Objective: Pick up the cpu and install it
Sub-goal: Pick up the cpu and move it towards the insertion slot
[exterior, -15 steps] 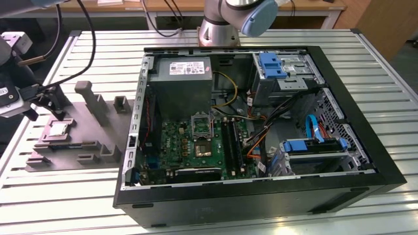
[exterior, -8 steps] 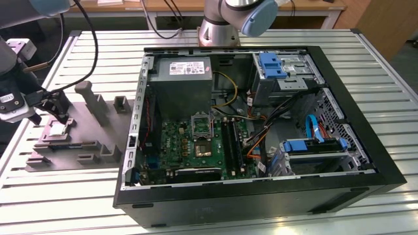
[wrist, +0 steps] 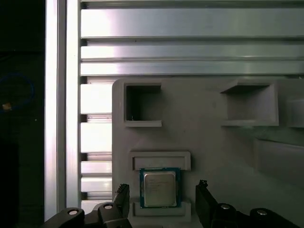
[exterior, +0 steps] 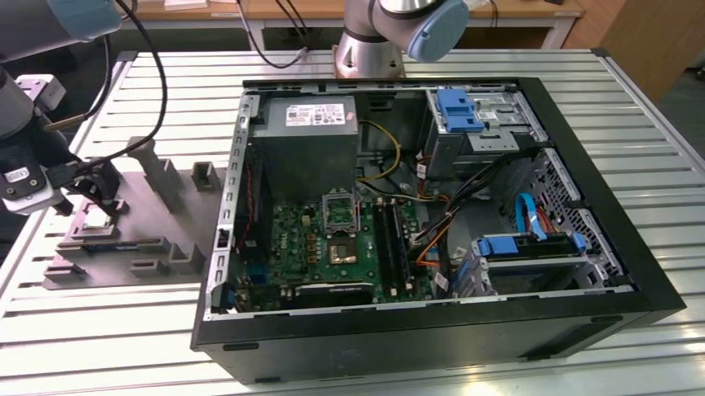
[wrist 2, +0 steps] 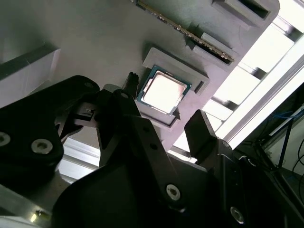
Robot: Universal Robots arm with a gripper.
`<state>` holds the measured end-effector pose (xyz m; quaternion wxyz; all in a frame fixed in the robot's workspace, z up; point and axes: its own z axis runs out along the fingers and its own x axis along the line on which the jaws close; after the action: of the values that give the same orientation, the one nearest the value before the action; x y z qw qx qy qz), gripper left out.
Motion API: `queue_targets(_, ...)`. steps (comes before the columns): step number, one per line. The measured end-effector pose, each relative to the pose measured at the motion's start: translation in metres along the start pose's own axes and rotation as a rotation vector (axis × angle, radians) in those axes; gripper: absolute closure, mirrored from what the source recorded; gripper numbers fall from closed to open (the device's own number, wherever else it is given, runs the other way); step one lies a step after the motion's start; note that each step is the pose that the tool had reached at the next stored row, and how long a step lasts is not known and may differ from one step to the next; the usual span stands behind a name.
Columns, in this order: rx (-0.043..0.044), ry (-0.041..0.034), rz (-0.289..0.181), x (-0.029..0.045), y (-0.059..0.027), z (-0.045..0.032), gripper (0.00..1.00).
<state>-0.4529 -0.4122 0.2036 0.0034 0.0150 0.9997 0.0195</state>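
Gripper (wrist: 162, 188) open, we see its fingers (wrist: 122, 192) standing either side of the cpu (wrist: 160, 188) in both wrist views, not touching it. We find the cpu flat in a recess of the grey holder (exterior: 154, 194), at the exterior view's left, well apart from the socket (exterior: 340, 205) inside the case (exterior: 573, 148).

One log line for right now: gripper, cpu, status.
gripper: open, straddling cpu, not touching | cpu: flat in grey tray pocket, not lifted | install: not done
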Motion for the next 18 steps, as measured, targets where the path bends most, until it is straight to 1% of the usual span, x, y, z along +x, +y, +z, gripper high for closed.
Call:
queue_targets(5,-0.0001,-0.0001,0.000,0.0001,-0.0001,0.0012,0.34)
queue_targets(14,0.0000,0.0001,0.000,0.0002,-0.0005,0.0112,0.34)
queue_targets(18,0.0001,0.0003,0.000,0.0005,-0.0006,0.0144,0.34)
